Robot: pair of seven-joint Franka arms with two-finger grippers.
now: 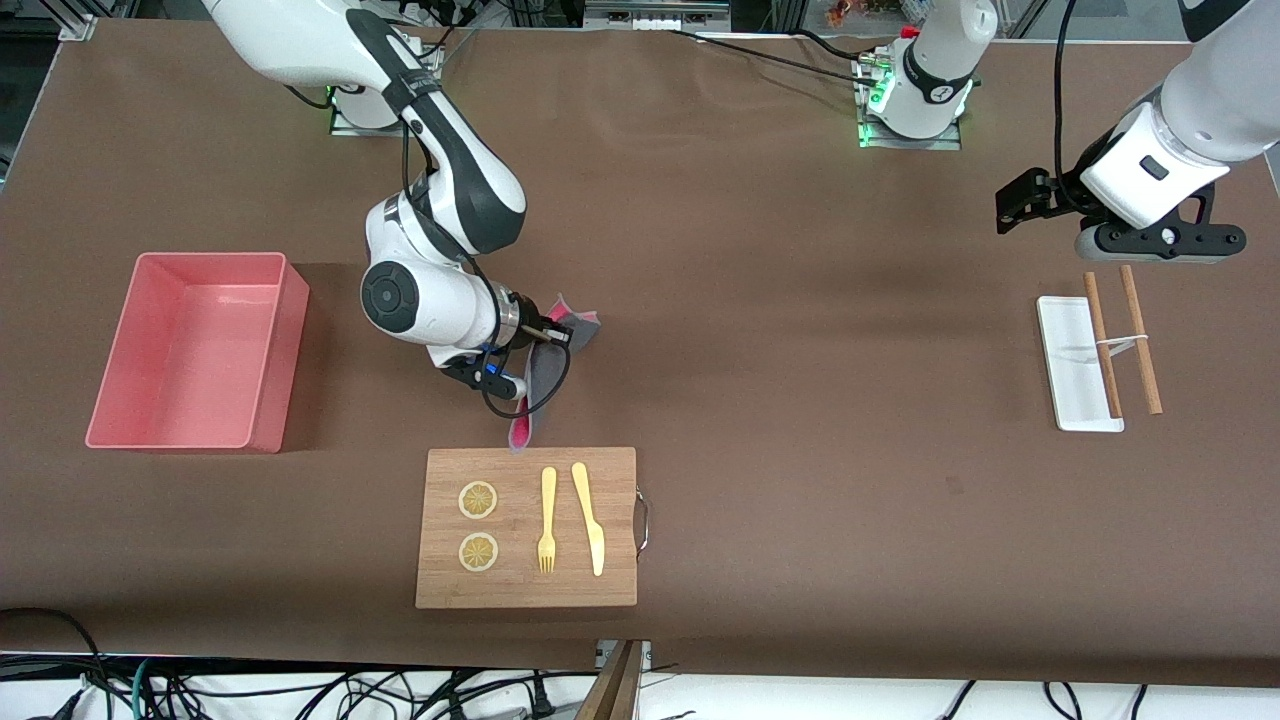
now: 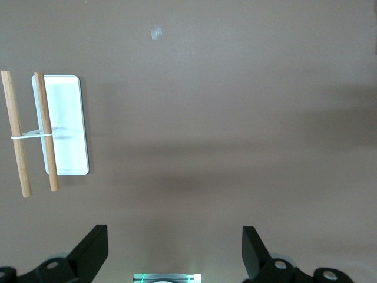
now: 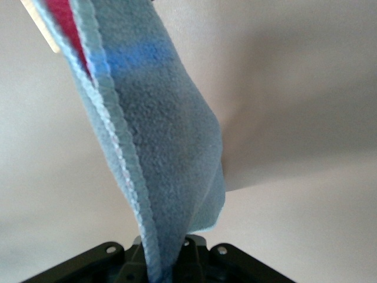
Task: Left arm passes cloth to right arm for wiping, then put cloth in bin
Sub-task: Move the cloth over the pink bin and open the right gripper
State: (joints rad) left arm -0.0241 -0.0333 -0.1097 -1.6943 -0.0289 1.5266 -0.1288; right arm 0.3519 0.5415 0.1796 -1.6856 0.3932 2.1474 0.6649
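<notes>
My right gripper is shut on the cloth, which hangs grey and magenta down toward the upper edge of the wooden cutting board. In the right wrist view the cloth fills the middle, pinched between the jaws. The pink bin stands at the right arm's end of the table, apart from the gripper. My left gripper is open and empty, raised over the table at the left arm's end near the white tray. In the left wrist view its fingers stand wide apart.
The cutting board carries two lemon slices, a yellow fork and a yellow knife. Two wooden sticks tied with a band lie along one long side of the white tray, which also shows in the left wrist view.
</notes>
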